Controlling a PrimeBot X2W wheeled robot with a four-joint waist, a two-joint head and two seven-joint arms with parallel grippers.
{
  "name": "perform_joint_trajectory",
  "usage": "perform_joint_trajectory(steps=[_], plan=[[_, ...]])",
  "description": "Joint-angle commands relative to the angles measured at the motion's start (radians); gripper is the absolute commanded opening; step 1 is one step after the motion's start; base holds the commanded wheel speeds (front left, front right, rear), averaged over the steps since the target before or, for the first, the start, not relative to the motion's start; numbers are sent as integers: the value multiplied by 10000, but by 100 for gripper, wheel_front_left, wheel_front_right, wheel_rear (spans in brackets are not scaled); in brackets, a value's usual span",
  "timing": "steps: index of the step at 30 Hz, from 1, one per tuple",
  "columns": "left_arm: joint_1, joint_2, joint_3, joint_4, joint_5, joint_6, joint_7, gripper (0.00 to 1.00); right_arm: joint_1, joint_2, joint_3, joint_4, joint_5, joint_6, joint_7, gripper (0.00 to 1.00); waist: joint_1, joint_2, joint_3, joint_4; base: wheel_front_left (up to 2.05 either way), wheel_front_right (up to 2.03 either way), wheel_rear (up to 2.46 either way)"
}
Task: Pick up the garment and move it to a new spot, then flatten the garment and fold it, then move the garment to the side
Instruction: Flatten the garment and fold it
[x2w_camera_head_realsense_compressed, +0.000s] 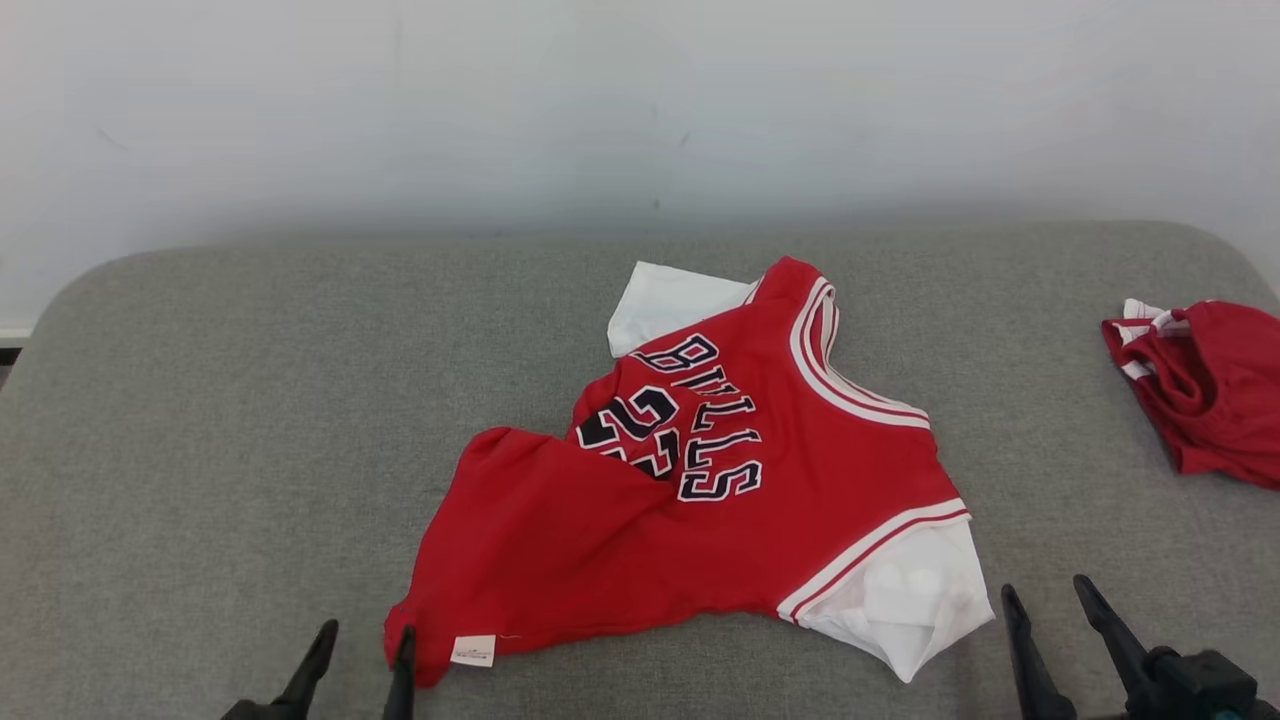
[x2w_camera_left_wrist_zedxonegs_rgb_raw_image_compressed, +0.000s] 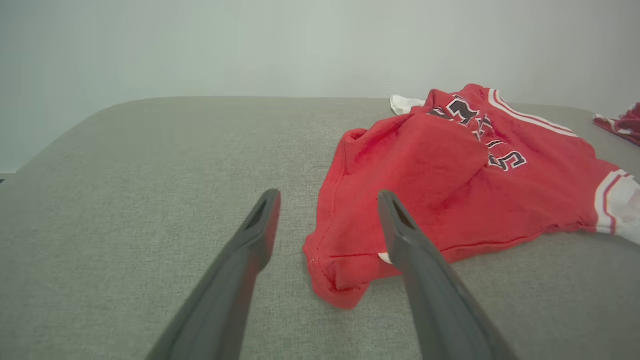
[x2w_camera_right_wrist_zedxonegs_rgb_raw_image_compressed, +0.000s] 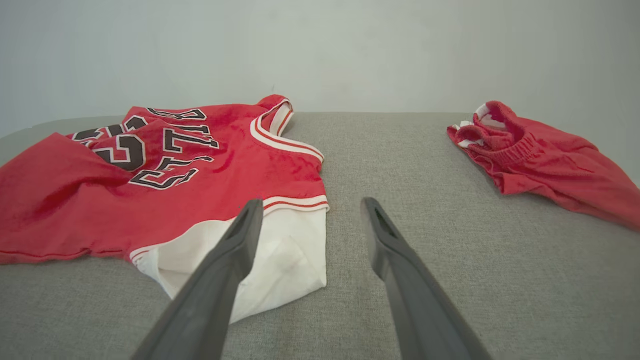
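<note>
The red jersey (x2w_camera_head_realsense_compressed: 820, 470) (x2w_camera_left_wrist_zedxonegs_rgb_raw_image_compressed: 450, 190) (x2w_camera_right_wrist_zedxonegs_rgb_raw_image_compressed: 225, 170) lies near the middle of the grey fabric-covered bench (x2w_camera_head_realsense_compressed: 200, 450), crumpled rather than flat. Its lower part is folded up over the chest, so it hides part of the dark number beside the "BULLS" lettering. One white sleeve (x2w_camera_head_realsense_compressed: 920, 600) lies at the near edge on the robot's right. The other peeks out at the far side. A small white label (x2w_camera_head_realsense_compressed: 473, 650) shows at the hem corner nearest the robot.

The left tool (x2w_camera_head_realsense_compressed: 366, 630) (x2w_camera_left_wrist_zedxonegs_rgb_raw_image_compressed: 328, 195) has its fingers spread wide and holds nothing. The hem corner lies between and just ahead of its tips, and I cannot tell whether the inner finger touches the cloth. The right tool (x2w_camera_head_realsense_compressed: 1045, 586) (x2w_camera_right_wrist_zedxonegs_rgb_raw_image_compressed: 312, 201) is likewise spread wide and empty, just beside the near white sleeve.

A second red garment (x2w_camera_head_realsense_compressed: 1210, 400) (x2w_camera_right_wrist_zedxonegs_rgb_raw_image_compressed: 545, 155) lies bunched at the bench's right edge, well apart from the jersey. A pale wall (x2w_camera_head_realsense_compressed: 640, 100) stands behind.
</note>
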Motion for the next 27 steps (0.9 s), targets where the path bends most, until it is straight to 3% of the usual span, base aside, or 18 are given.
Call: perform_joint_trajectory(steps=[1, 12, 21, 22, 23, 24, 25, 26, 27], plan=[[-251, 176, -135, 267, -43, -28, 70, 100, -216, -54, 128, 143, 113, -27, 10, 100, 0, 0, 273, 14, 0, 0, 0], [-2108, 703, -1268, 3119, -900, -52, -74, 100, -2066, -472, 1585, 2546, 550, -27, -59, 100, 0, 0, 1091, -55, 0, 0, 0], [-2730, 772, -1938, 4129, -1810, -56, -130, 100, -2842, -420, 2574, 3913, 1010, -27, -265, 100, 0, 0, 1248, -107, 0, 0, 0], [-2767, 735, -2022, 4121, -1950, -56, -137, 95, -2907, -428, 2665, 4018, 1074, -27, -261, 87, 0, 0, 1248, -99, 0, 0, 0], [-2767, 735, -2022, 4121, -1950, -56, -137, 95, -2907, -428, 2665, 4018, 1074, -27, -261, 87, 0, 0, 1248, -99, 0, 0, 0], [-2800, 730, -2099, 4084, -2073, -56, -140, 71, -2957, -426, 2746, 4104, 1142, -27, -274, 49, 0, 0, 1245, -93, 0, 0, 0], [-2839, 776, -2148, 4035, -2102, -56, -144, 45, -2985, -411, 2816, 4186, 1192, -27, -289, 31, 0, 0, 1242, -91, 0, 0, 0], [-2847, 810, -2179, 4006, -2144, -55, -146, 0, -3011, -398, 2881, 4255, 1241, -27, -288, 0, 0, 0, 1237, -95, 0, 0, 0], [-2821, 804, -2212, 3986, -2257, -55, -147, 0, -3045, -387, 2951, 4330, 1296, -27, -295, 0, 0, 0, 1226, -103, 0, 0, 0]])
